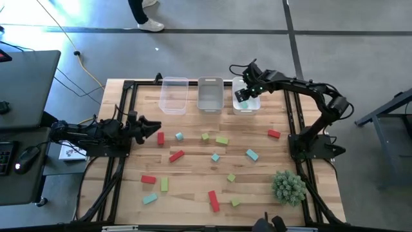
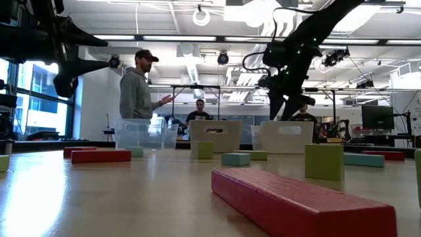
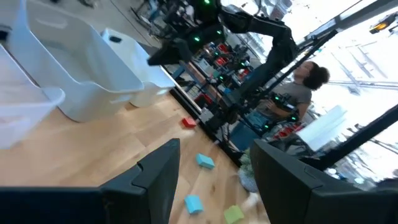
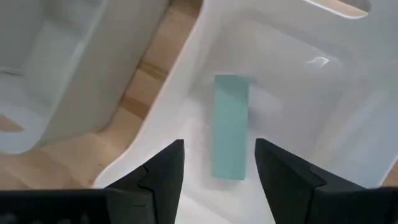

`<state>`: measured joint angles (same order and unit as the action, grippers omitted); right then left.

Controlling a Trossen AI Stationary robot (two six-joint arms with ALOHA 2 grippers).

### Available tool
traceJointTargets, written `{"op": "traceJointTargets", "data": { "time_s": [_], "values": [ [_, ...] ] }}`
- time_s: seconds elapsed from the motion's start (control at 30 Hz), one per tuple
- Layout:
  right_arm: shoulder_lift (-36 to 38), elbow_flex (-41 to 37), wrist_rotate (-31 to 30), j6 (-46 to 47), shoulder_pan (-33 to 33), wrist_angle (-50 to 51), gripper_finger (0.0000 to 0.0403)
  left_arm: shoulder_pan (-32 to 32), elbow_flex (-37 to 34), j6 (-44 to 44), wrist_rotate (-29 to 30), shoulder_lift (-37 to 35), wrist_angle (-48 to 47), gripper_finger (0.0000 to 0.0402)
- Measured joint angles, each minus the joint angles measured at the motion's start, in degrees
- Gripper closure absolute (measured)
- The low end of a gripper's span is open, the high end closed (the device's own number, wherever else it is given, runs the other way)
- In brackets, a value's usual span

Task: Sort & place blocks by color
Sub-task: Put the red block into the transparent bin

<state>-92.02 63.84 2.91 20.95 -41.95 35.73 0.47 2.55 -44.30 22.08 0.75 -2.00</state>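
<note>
Teal is showing in only 1 of the 3 plastic bins: a teal plastic bar [image 4: 231, 126] is lying loose on the floor of the right bin [image 1: 247, 105], directly beneath my right gripper [image 4: 217, 163], whose fingers are standing apart and gripping nothing. The middle bin [image 1: 210, 95] and left bin [image 1: 174, 95] are looking empty. About 15 red, yellow-green and teal blocks [image 1: 212, 156] are waiting scattered on the wooden table [image 1: 193, 187]. My left gripper [image 1: 154, 127] is hovering open near the table's left edge.
</note>
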Motion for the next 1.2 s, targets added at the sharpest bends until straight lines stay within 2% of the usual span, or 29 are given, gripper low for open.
{"op": "traceJointTargets", "data": {
  "time_s": [0.1, 0.3, 0.47, 0.57, 0.8, 0.97, 1.2],
  "values": [
    [1.65, 0.2, 1.04, 0.82, 0.0, 0.17, 0.0217, 0.33, 0.01, 0.42, 2.06, 0.0, 0.07, 0.0215],
    [4.37, 1.8, 1.78, 1.18, 0.54, 0.26, 0.0217, 1.55, 0.92, 0.59, 1.93, 0.01, 0.04, 0.0215],
    [5.6, 4.11, 1.81, 1.21, 2.31, 0.81, 0.0217, 1.88, 5.04, 4.29, 1.4, 0.2, -1.0, 0.0215],
    [5.59, 5.98, 1.8, 1.29, 3.62, 1.63, 0.0217, 1.88, 8.77, 6.69, 1.34, 1.58, -4.92, 0.0215],
    [5.59, 10.01, 1.43, 1.61, 7.14, 2.02, 0.0217, 1.88, 19.38, 9.83, 1.33, 10.28, -17.57, 0.0215],
    [5.59, 12.31, -1.31, 2.62, 9.27, 2.29, 0.0217, 1.88, 25.9, 9.91, 1.82, 18.6, -25.6, 0.0215],
    [5.57, 14.23, -1.37, 4.55, 10.61, 2.56, 0.0217, 1.88, 33.01, 0.0, 5.61, 29.06, -34.99, 0.0216]
  ]
}}
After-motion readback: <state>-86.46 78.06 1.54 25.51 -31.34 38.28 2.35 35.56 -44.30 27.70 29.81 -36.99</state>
